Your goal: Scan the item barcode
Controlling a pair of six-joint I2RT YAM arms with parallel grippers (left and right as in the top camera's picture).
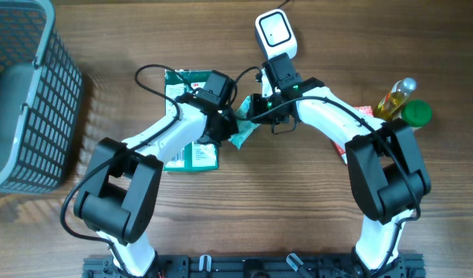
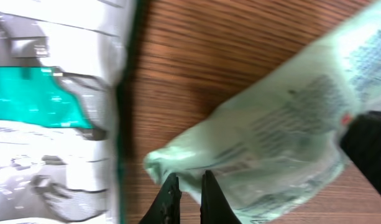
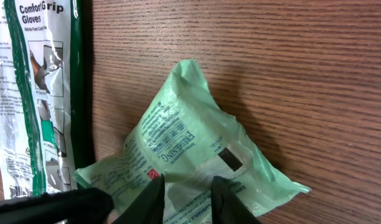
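A pale green printed packet [image 1: 244, 133] lies on the wooden table between my two arms. In the left wrist view the green packet [image 2: 283, 130] has its lower edge running into my left gripper [image 2: 189, 178], which is shut but empty over that edge. My left gripper [image 1: 224, 127] is at the packet's left side. My right gripper [image 1: 255, 116] hangs over the packet's right half. Seen from the right wrist, the packet [image 3: 184, 124] shows through the gap in my right gripper [image 3: 188, 182], which is open. I can make out a barcode on the glove packet. A white scanner [image 1: 275, 32] stands at the back.
A flat glove packet [image 1: 194, 154] lies under my left arm, beside the green one. A grey mesh basket [image 1: 24, 93] fills the left side. An oil bottle [image 1: 396, 96], a green-capped item [image 1: 416, 113] and a red pack [image 1: 361, 114] sit at the right.
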